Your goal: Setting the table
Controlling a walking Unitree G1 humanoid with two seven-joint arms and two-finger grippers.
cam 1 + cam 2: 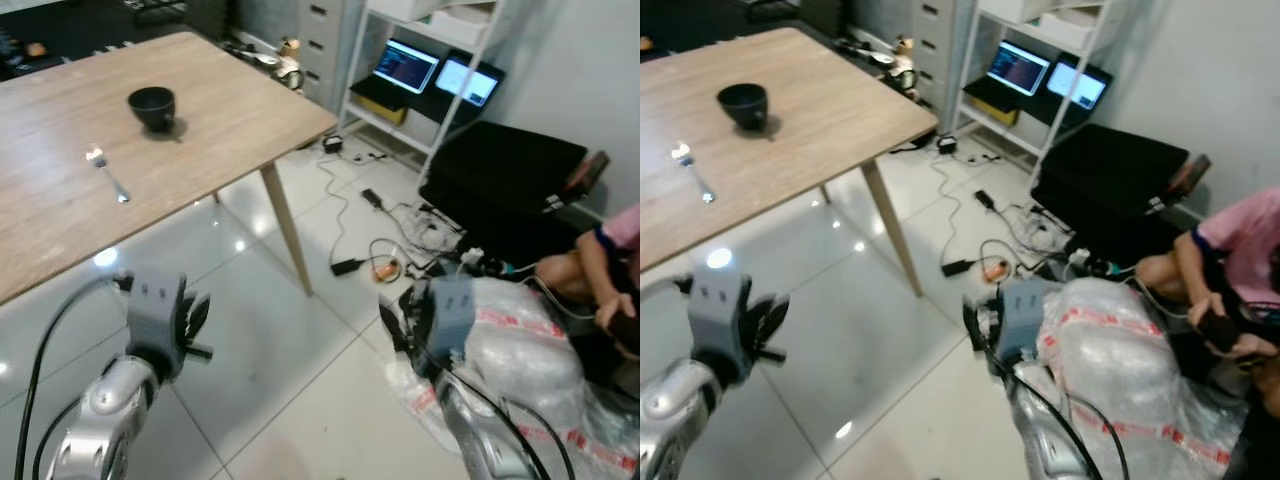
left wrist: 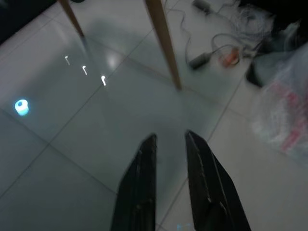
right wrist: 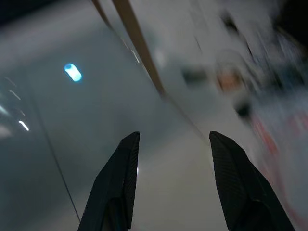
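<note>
On the far left, the wooden table [image 1: 60,200] carries 2 pieces of a place setting: a fork [image 1: 107,172] lying flat on the bare wood, and beyond it a black cup [image 1: 152,106] standing upright, near the fork but apart from it. That spacing suggests 1 setting is partly laid out, with more to fetch.

Below the table edge, the left gripper [image 2: 168,144] hangs over the glossy white floor tiles [image 1: 300,380]. Its 2 black fingers sit close together with a narrow gap between them, and nothing is held. It looks carried low and idle, as an arm is while the robot walks.

A table leg [image 1: 286,232] slants down to the tiles in the middle, and past it cables and a small orange object [image 1: 386,268] lie tangled on the floor beneath a white shelf [image 1: 440,110] holding 2 lit laptop screens [image 1: 405,66].

The right gripper [image 3: 173,159] also points at the floor, its fingers spread wide and empty; its wrist view is blurred, so the arm or body is probably moving. Beside it sits a bulky clear plastic bag [image 1: 525,345] with red markings. At the far right a person [image 1: 1230,270] in a pink top sits low by a black seat [image 1: 505,165], hands busy with something dark.
</note>
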